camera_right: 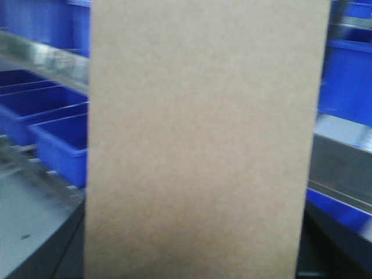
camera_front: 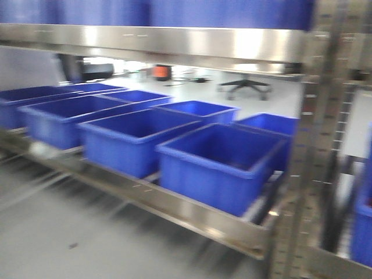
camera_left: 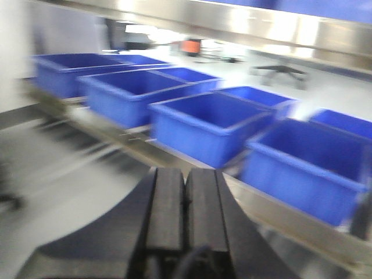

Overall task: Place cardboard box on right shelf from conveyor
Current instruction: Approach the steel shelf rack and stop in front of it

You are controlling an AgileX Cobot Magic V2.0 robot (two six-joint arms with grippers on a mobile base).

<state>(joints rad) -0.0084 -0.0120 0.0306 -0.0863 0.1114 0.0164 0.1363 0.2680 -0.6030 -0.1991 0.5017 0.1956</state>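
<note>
Steel shelf (camera_front: 192,43) packed with blue bins (camera_front: 221,163); left tool (camera_left: 185,177) together, empty, right tool unseen behind cardboard box (camera_right: 203,139), keep it level over lip

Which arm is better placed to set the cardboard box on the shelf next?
Right, probably. The cardboard box fills the right wrist view, so it seems to sit at that arm, though its end effector is hidden. The left end effector is shut and empty, facing the blue bins.
</note>
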